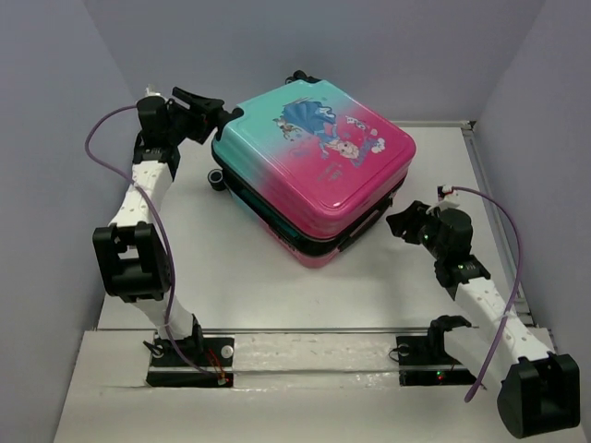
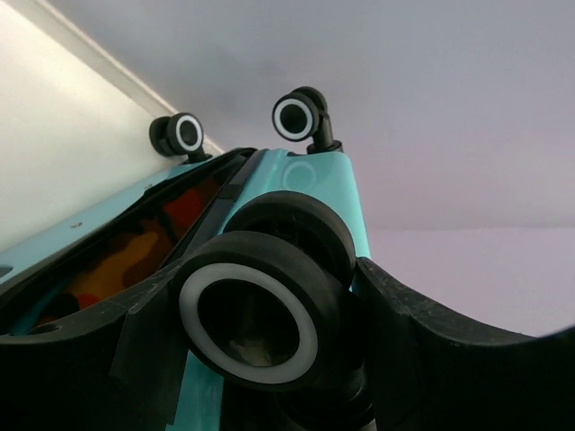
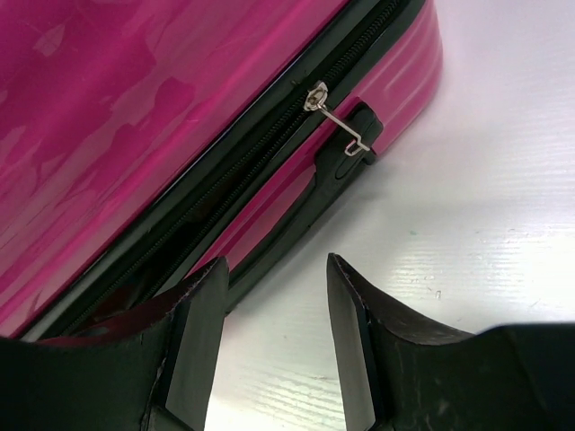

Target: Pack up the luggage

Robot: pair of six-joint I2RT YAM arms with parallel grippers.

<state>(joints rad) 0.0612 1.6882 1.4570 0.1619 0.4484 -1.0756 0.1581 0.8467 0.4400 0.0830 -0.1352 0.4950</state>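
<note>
The luggage (image 1: 314, 171) lies flat on the white table, pink-to-teal shell with the princess print facing up, lid down. My left gripper (image 1: 220, 118) is at its back-left corner, with its jaws on either side of a black wheel (image 2: 256, 310) and touching it. Through the seam, red and orange contents (image 2: 135, 256) show in the left wrist view. My right gripper (image 1: 404, 221) is open and empty beside the pink front-right side. In the right wrist view its fingers (image 3: 277, 269) hover over bare table next to the black side handle (image 3: 310, 193), below the zipper pull (image 3: 341, 133).
Two more wheels (image 2: 296, 115) stick up at the luggage's far end. A raised rail (image 1: 494, 212) runs along the table's right edge, and grey walls close in at the left, back and right. The arm bases (image 1: 189, 355) sit at the near edge.
</note>
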